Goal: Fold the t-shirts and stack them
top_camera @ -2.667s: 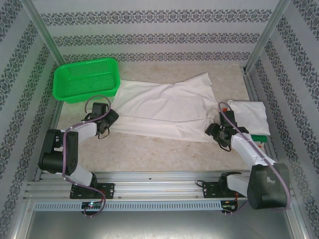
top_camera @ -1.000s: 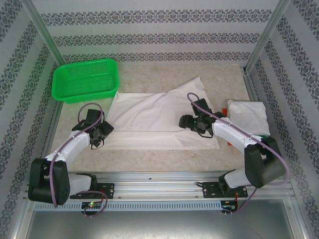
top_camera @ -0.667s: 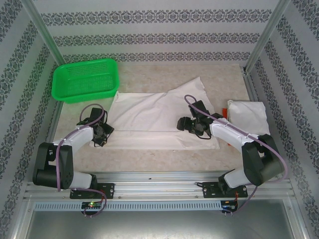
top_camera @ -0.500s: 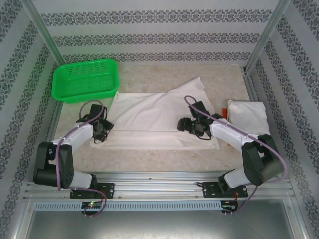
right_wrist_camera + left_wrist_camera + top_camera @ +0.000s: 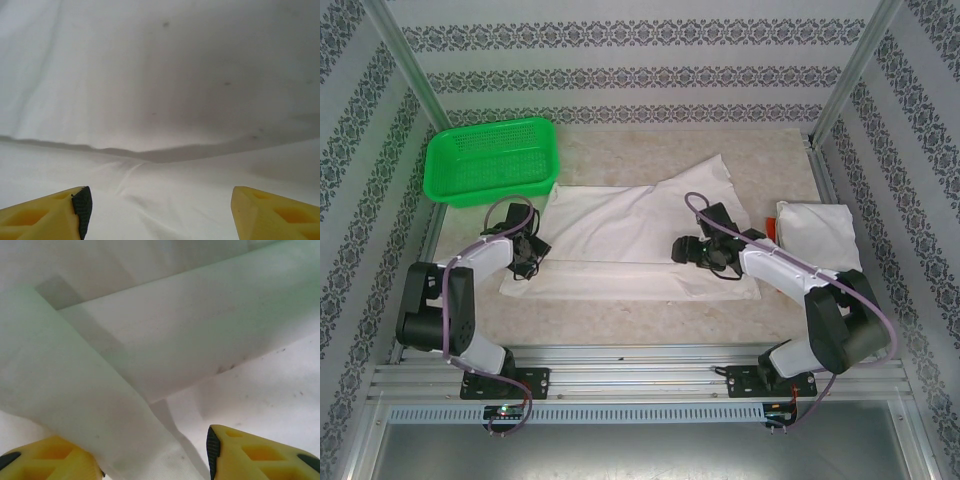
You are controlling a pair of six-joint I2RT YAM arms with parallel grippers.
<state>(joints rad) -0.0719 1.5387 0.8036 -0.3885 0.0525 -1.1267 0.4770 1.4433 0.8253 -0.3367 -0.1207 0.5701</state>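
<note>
i read the spread t-shirt (image 5: 620,225) as plain white; the folded stack (image 5: 817,232) white too (orange-red edge at its side); basket (image 5: 492,160) bright green mesh; table (image 5: 650,150) mottled beige; walls (image 5: 620,60) pale, dark floral stripes; left gripper's fingers (image 5: 250,455) yellow

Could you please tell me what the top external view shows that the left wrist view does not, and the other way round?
Top external adds the green basket, the folded stack at the right, and the right end effector open over the spread t-shirt. Left wrist adds close detail: a loose band of cloth running down against one yellow finger, jaws apart. Both share the white spread t-shirt and the left end effector at its left edge.
</note>
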